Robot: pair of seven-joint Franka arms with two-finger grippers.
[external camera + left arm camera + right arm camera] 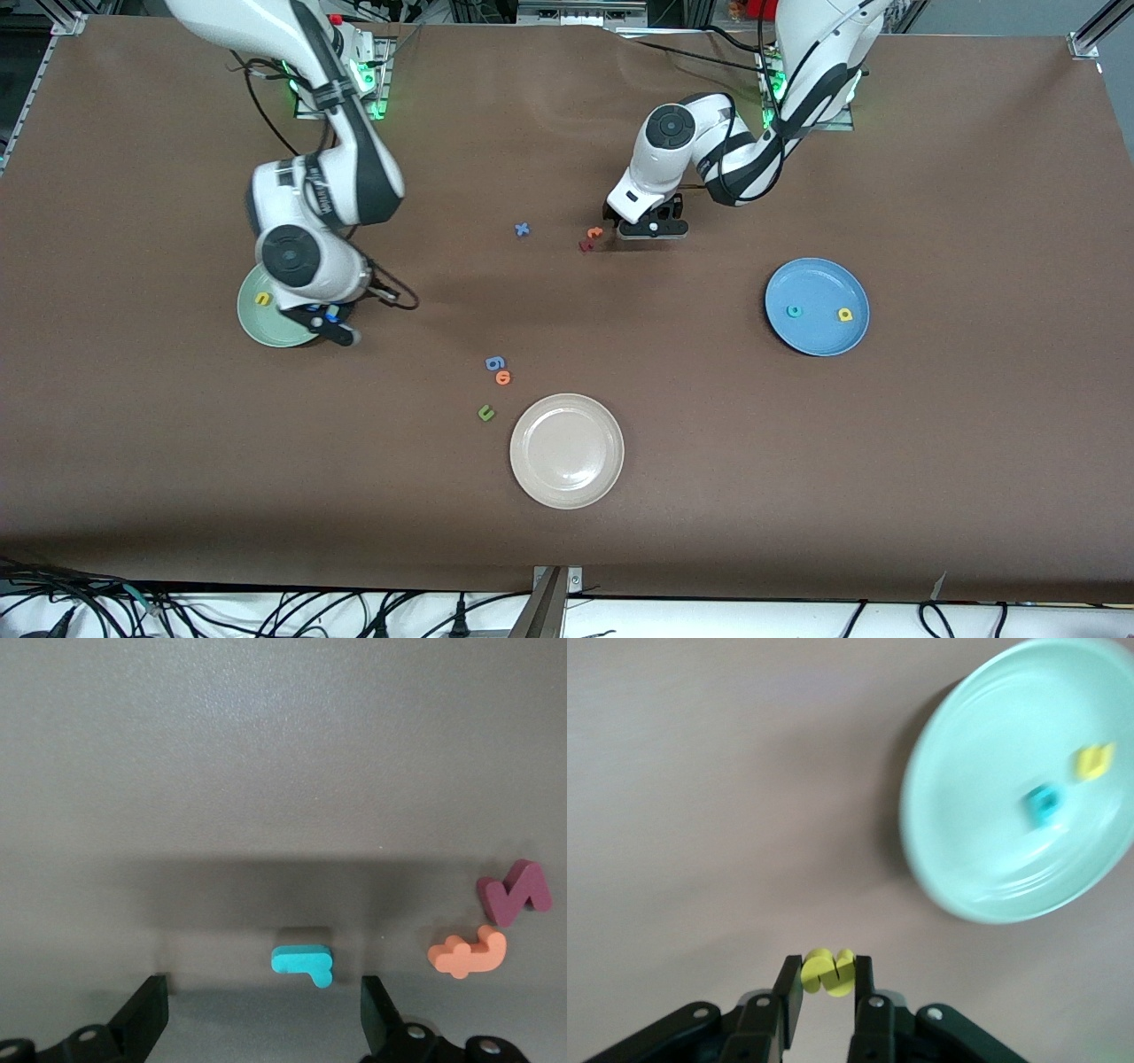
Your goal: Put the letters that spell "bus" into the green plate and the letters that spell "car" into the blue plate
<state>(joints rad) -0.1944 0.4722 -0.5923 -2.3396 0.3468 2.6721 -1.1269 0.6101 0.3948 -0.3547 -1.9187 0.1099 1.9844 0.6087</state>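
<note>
Right gripper (827, 988) hangs by the green plate's (252, 323) rim, clenched on a yellow s (828, 972); left gripper (264, 1017) stands released astride a teal r (303, 962) on bare table.

The green plate holds a yellow u (262, 299) and, seen only in the right wrist view, a teal b (1044, 804). The blue plate (815, 341) holds a teal c (795, 311) and yellow a (844, 314). The beige plate (567, 450) has a green, an orange and a blue letter near it.

- Green plate (252, 323) held yellow u (262, 299) and teal b (1044, 804).
- Yellow s (827, 971) was pinched aloft.
- Blue plate (819, 275) held teal c (795, 311) at nine o'clock, yellow a (845, 314) at three.
- Teal r (304, 962) lay flat on the table.
</note>
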